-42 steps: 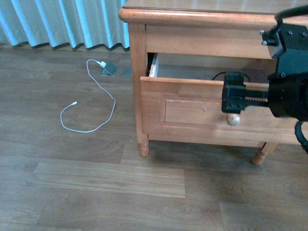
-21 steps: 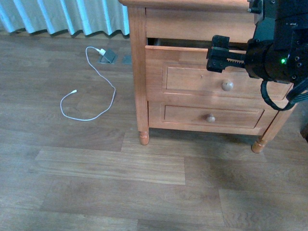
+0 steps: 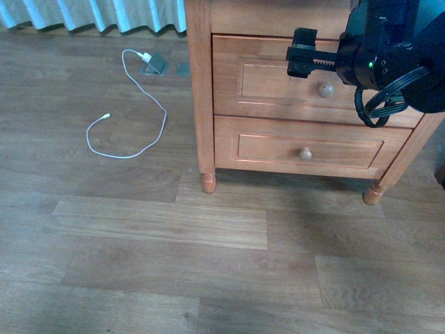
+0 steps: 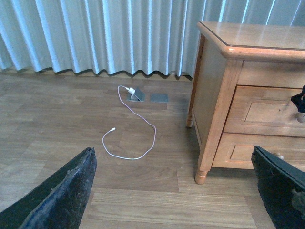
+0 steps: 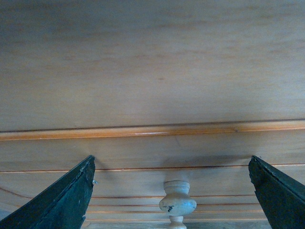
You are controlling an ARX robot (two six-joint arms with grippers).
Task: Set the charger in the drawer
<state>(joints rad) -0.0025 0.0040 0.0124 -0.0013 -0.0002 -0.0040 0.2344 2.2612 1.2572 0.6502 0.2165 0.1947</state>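
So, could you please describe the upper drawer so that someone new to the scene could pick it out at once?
Find the light-brown wooden nightstand on the wood floor, right of the curtain. Its front holds two stacked drawers, both shut. The upper drawer is the taller one, just under the top, with the right gripper at its round pale knob; the lower drawer is shallower.

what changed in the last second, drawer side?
The drawer went from pulled well out, black cable visible inside, to flush shut. The right gripper went in with it; its jaws are open, not on the knob. The white cable on the floor and the lower drawer look unchanged.
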